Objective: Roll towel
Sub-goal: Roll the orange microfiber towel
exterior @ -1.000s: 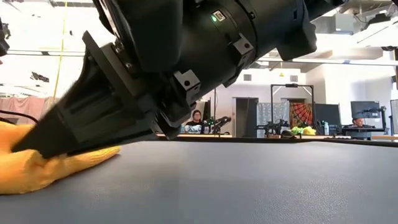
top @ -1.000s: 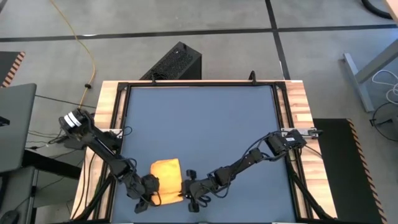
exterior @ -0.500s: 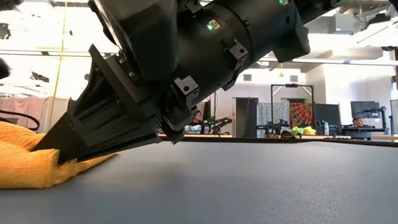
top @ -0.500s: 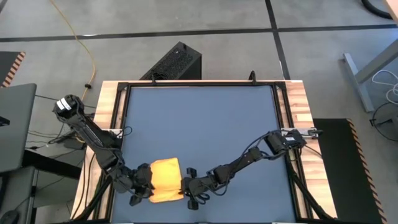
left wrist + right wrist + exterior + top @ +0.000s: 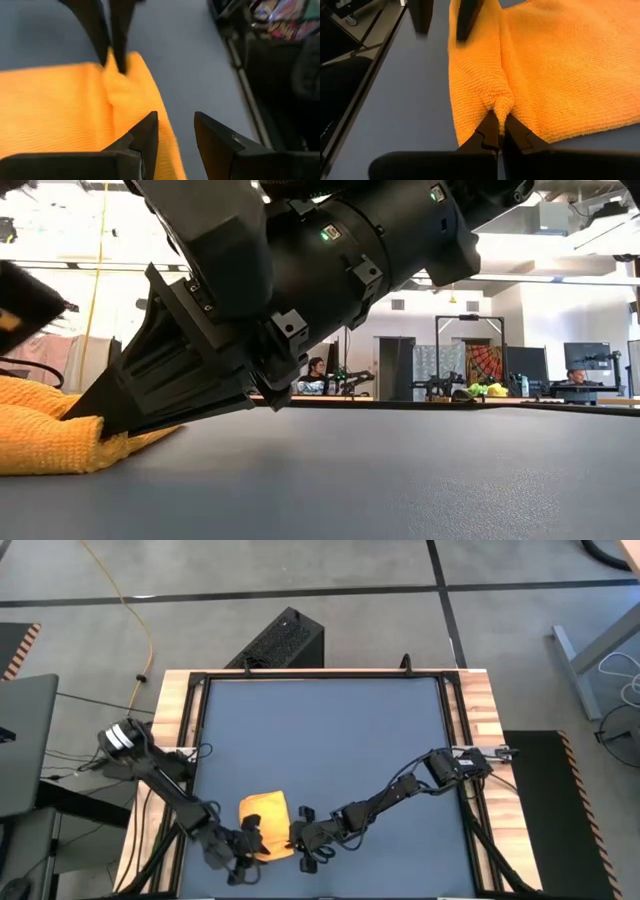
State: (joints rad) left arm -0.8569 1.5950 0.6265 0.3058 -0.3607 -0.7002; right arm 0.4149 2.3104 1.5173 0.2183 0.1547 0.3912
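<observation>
The yellow-orange towel [image 5: 263,812] lies on the dark mat near the table's near edge, left of the middle. It also shows in the low view [image 5: 45,445]. My right gripper [image 5: 296,836] is at the towel's near right edge, shut on a raised ridge of cloth [image 5: 498,127]. My left gripper [image 5: 250,840] is open at the towel's near left part. In the left wrist view [image 5: 175,132], one of its fingers is over the towel's edge and the other over the bare mat. My left gripper is open with one finger [image 5: 147,132] over the towel's edge; I cannot tell whether it touches the cloth. My right gripper pinches a pushed-up fold [image 5: 501,102] at the towel's right edge between its two fingertips. The fingers come low and slanting from the table's right [image 5: 95,415]. The rest of the towel lies flat on the mat.
The dark mat [image 5: 330,730] is bare toward the far and right sides. Wooden strips [image 5: 475,710] and black rails border it. A black box [image 5: 285,640] stands on the floor beyond the far edge. People sit at desks far behind [image 5: 318,370].
My left gripper shifted and rose a little by the towel's near left part. My right gripper kept its pinch and went a little toward the table's far edge. The towel's near part has drawn in and looks shorter.
</observation>
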